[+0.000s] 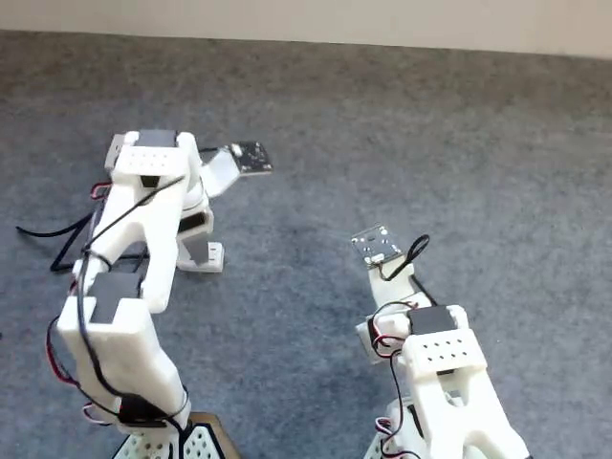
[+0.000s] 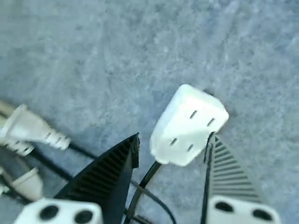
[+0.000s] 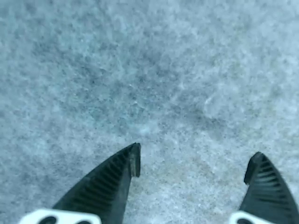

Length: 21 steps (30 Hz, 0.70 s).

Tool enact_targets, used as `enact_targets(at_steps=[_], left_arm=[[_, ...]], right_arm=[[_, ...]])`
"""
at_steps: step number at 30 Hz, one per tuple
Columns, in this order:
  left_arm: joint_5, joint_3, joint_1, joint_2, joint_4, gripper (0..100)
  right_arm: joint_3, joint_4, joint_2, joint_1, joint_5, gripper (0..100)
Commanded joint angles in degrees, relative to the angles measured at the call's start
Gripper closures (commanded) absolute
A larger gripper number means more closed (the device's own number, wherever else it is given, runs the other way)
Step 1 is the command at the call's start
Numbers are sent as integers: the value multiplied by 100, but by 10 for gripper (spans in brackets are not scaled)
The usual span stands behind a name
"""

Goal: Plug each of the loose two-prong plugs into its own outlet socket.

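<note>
- White moulded plastic is what you are handling: the outlet block point(image 2: 189, 125) lies on the grey mat point(image 2: 93, 56) with its slotted face turned up toward the left wrist camera. Four slots show, in two pairs.
- Expect it to be light, rigid and smooth-skinned, so it will probably skate on the mat when a plug is pushed in. Its black cord point(image 2: 147, 179) runs back under the wrist and looks stiff enough to tug the block round.
- Take the block across its flat sides, below the slotted face, so you leave the slots free.
- Your left gripper point(image 2: 174, 137) straddles the block with its fingers point(image 2: 110, 175) part open. One fingertip sits right at the block's edge, and the other is just beside it with a sliver of mat between. You cannot tell from here whether the near tip actually presses. Nothing is clamped.
- A pale plug point(image 2: 32, 129) and a second plug point(image 2: 23, 184) lie off to one side of the block, apart from it, each on its cord. They should be light and hard too. Grip each by the body, never the cord, with the prongs pointing out.
- Your right gripper point(image 3: 195, 154) hangs over bare mat, fingers wide apart, holding and touching nothing.
</note>
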Motion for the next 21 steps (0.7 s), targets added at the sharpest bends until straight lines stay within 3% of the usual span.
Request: enact_targets(at_steps=[1,7,21], left_arm=[[-62,-92,-84,-725,114,758],[-70,-66,-84,-884,97,758],[-79,189,-48,356,-114,761]], right_arm=[[-31,-92,-136,-66,-18,656],[-31,-92,-136,-66,-18,656],[-31,-92,-136,31,-44,656]])
